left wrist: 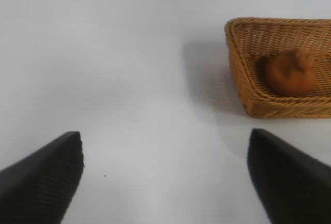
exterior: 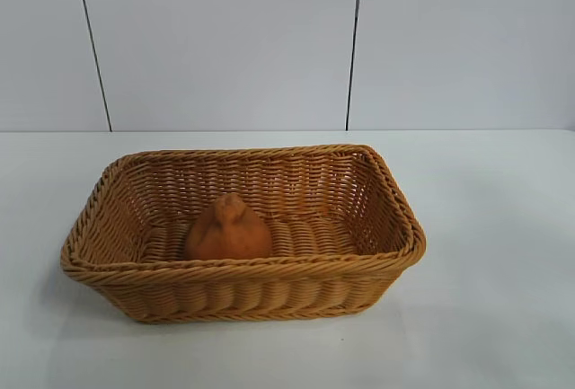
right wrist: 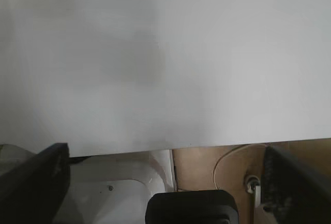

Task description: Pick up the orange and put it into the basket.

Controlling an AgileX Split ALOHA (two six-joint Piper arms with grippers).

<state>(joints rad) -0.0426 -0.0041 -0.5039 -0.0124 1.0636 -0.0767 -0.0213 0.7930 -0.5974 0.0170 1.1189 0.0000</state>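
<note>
The orange, dull orange with a knob on top, lies inside the wicker basket near its front wall, left of the middle. The left wrist view shows the orange in the basket too, well away from my left gripper. That gripper is open and empty over bare table. My right gripper is open and empty, at the table's edge, with neither orange nor basket in its view. Neither gripper shows in the exterior view.
The basket stands on a white table in front of a white panelled wall. Past the table edge the right wrist view shows a brown floor, a white base and a black block.
</note>
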